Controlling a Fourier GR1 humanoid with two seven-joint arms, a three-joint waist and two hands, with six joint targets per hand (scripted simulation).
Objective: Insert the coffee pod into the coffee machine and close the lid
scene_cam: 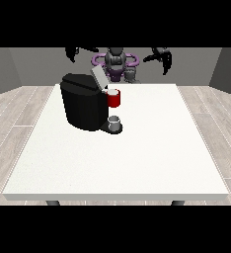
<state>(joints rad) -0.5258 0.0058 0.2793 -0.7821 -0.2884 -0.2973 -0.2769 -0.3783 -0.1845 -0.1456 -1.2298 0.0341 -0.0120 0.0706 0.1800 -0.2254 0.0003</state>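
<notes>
A black coffee machine (83,106) stands on the white table (137,158), left of the middle. Its grey lid (98,76) is tilted up and open. A small pale pod (111,92) sits in the top of the machine's red pod holder (114,99). Below it a grey cup (115,122) rests on the machine's base. Both hands are raised high near the robot's shoulders, well apart from the machine. The hand at the view's left (73,52) hangs with fingers pointing down. The hand at the view's right (162,57) also hangs with fingers drooping, holding nothing.
The robot's torso (116,63) stands behind the table's far edge. Wooden floor surrounds the table, with grey walls behind.
</notes>
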